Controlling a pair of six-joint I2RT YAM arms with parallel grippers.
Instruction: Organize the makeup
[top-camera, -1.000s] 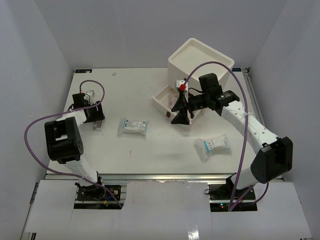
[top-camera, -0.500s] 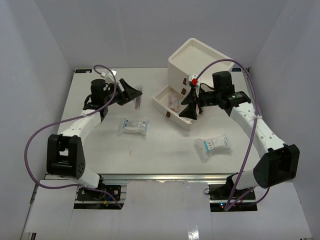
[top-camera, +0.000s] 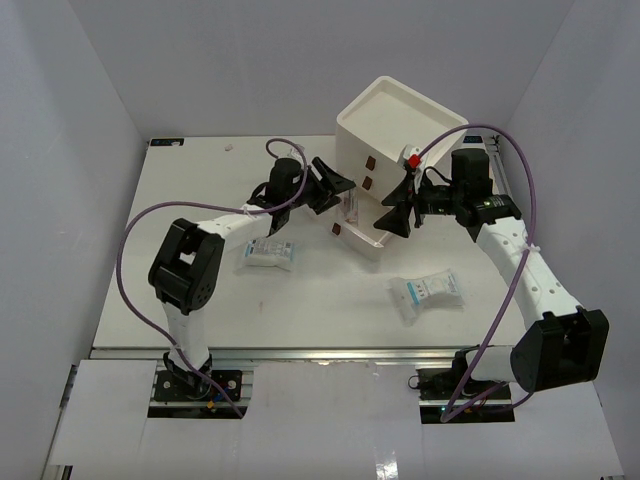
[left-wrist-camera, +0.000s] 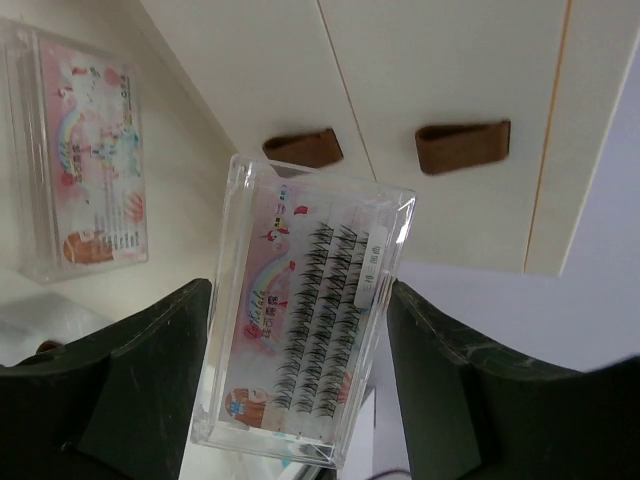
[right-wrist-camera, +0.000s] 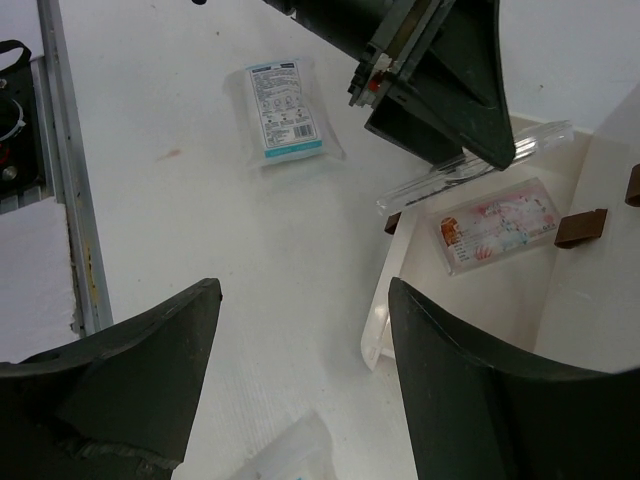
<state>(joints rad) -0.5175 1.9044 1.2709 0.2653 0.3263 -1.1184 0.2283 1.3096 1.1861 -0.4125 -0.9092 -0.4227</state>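
Two clear cases of false lashes show at the open bottom drawer (top-camera: 360, 246) of the white three-drawer box (top-camera: 400, 120), which stands toward the far right of the table (top-camera: 200, 300). The held lash case (left-wrist-camera: 300, 350) sits between the fingers of the left gripper (top-camera: 338, 190), which clamp its long edges with the jaws spread broad to span it. It hangs tilted above the drawer's left side, just in front of the box's brown knobs (left-wrist-camera: 462, 146), and rows of black lashes and a pink printed card show through its lid. The second lash case (left-wrist-camera: 82, 165) lies flat inside the drawer on the same kind of pink card, apart from the held one.

At the drawer's right side hangs the right gripper (top-camera: 392, 214), its fingers wide apart with nothing between them. Bare table, a white packet and the drawer with the second lash case show beneath it.

One white packet with teal print (top-camera: 268, 253) lies near the middle of the table, left of the drawer and just beside the left forearm. Another teal-print packet (top-camera: 428, 293) lies toward the near edge on the right, well apart from the drawer.
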